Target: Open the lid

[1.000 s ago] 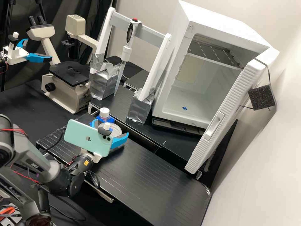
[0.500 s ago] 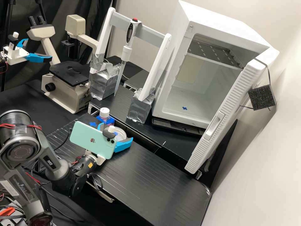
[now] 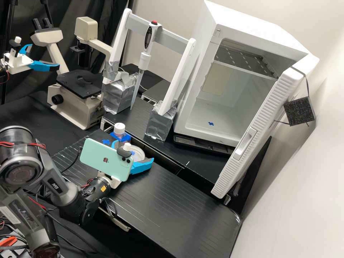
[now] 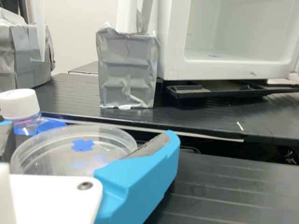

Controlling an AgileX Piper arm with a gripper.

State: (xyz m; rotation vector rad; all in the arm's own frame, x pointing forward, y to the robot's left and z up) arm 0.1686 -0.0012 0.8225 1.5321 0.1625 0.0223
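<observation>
My gripper, blue-fingered and partly behind a pale green phone, stands open over the bench. A clear round lidded dish lies low between its two fingers. In the wrist view the open gripper has one finger close beside the rim of the dish; the other is mostly cut off at the edge. Whether either finger touches the dish, I cannot tell. A blue cross shows through the clear lid. The lid's seam with the dish is hard to make out.
Close to the dish stands a white-capped bottle in a blue holder. Behind are a pipette on a white frame with silver-taped feet, a microscope and a white cabinet with its door wide open. A blue cross marks the bench.
Over the last second my gripper has shifted a little to the right and toward the front in the high view, around the dish. Its fingers keep about the same spread.
</observation>
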